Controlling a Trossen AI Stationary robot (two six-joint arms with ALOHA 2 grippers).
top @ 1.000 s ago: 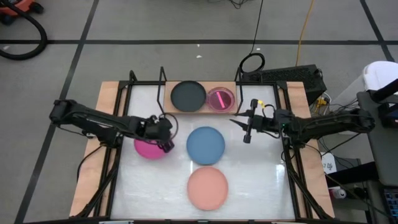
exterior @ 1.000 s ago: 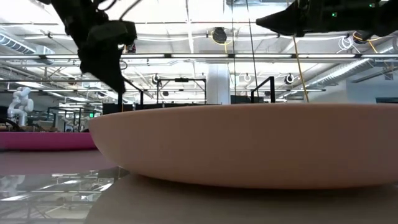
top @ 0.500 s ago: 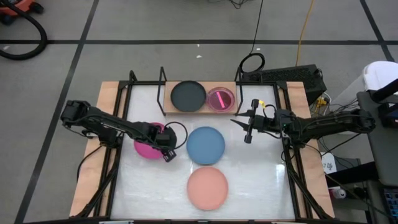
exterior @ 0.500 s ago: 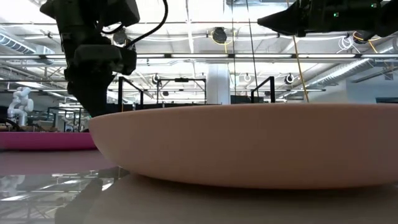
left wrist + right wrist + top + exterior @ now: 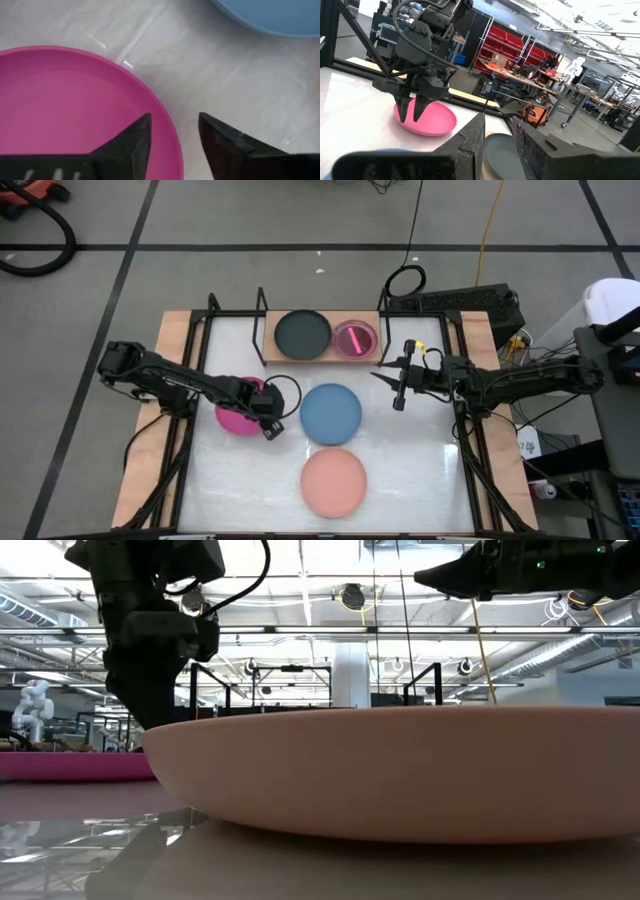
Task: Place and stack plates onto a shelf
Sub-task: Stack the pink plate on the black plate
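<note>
Plates lay in two places when you looked down from above. A black plate [image 5: 302, 333] and a smaller, glossy magenta plate [image 5: 354, 340] sat side by side on the wooden shelf [image 5: 270, 354] at the far edge. On the white tabletop [image 5: 420, 470] you had three more: a magenta plate [image 5: 232, 418] at the left, a blue plate [image 5: 331, 412] in the middle and a salmon plate [image 5: 334, 481] nearest the low camera, so close that it filled most of that view [image 5: 400, 775].

Your left arm reached in from the left side, folded low over the table, its wrist bent so that the left gripper [image 5: 269, 425] pointed down at the edge of the magenta plate that faces the blue one. In the left wrist view the left gripper [image 5: 175, 142] had its two dark fingers [image 5: 131, 145] parted, one over the inside of the magenta plate [image 5: 65, 110] and one over the bare table outside, straddling the rim [image 5: 170, 140] without closing on it. Whether the tips touched the plate you could not tell.

Your right arm stretched in from the right, held level above the table, with the right gripper [image 5: 397, 392] hanging beside the blue plate and just short of the shelf. Its fingers [image 5: 470, 137] stood slightly apart with nothing between them.
</note>
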